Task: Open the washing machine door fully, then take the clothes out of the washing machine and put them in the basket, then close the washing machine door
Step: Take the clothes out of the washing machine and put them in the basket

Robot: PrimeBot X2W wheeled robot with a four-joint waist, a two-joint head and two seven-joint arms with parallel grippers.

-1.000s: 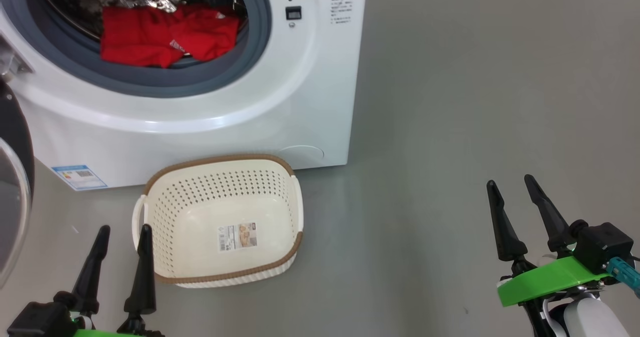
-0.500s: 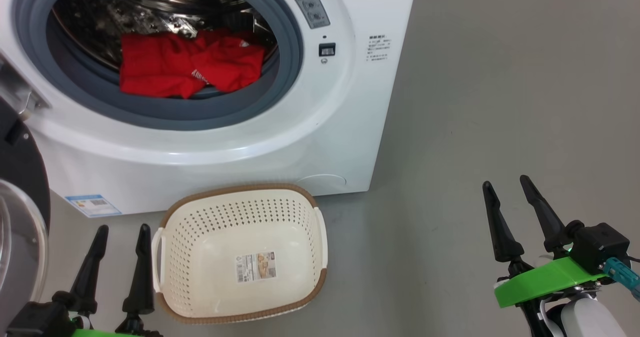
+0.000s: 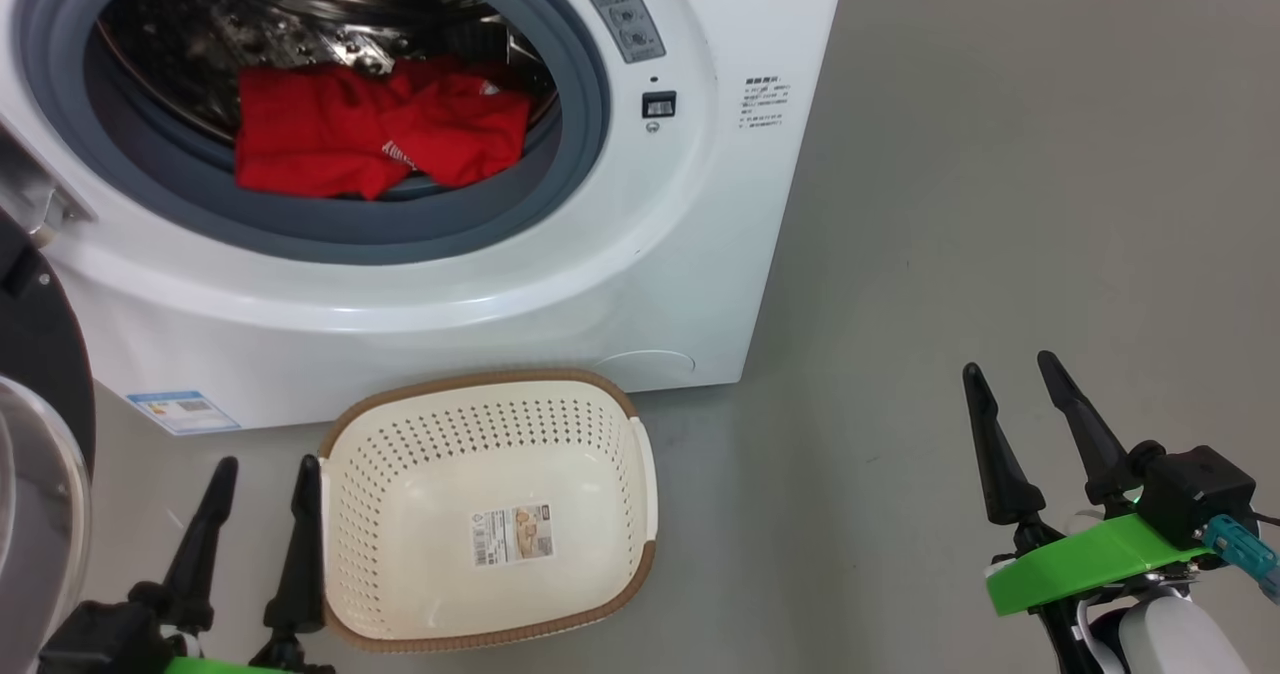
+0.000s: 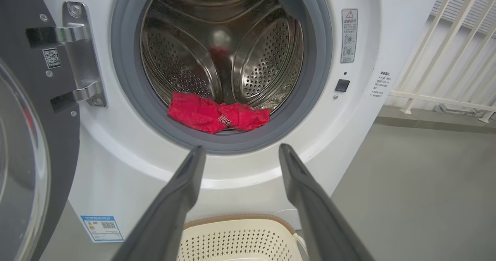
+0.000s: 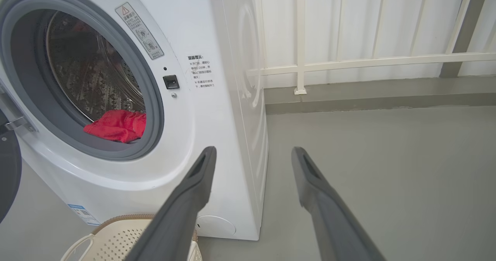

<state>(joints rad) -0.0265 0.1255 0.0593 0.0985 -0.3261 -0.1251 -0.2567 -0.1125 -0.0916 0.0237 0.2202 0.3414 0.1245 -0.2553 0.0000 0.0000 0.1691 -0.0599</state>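
The washing machine (image 3: 660,274) stands with its door (image 3: 40,374) swung open to the left, black ring and glass showing. Red clothes (image 3: 370,129) lie at the drum's front lip, also seen in the left wrist view (image 4: 217,115) and the right wrist view (image 5: 116,126). The cream basket (image 3: 480,379) sits empty on the floor in front of the machine. My left gripper (image 3: 268,464) is open just left of the basket, and its wrist view (image 4: 242,148) looks toward the drum. My right gripper (image 3: 1007,364) is open over bare floor far to the right, empty.
Grey floor (image 3: 1000,204) stretches to the right of the machine. A white railing (image 5: 348,61) runs along the wall behind it. The open door (image 4: 23,137) and its metal hinge (image 4: 77,55) stand close on my left side.
My body has moved, so the drum opening shows more fully. My left gripper has shifted slightly right, closer to the basket. Both grippers stay open.
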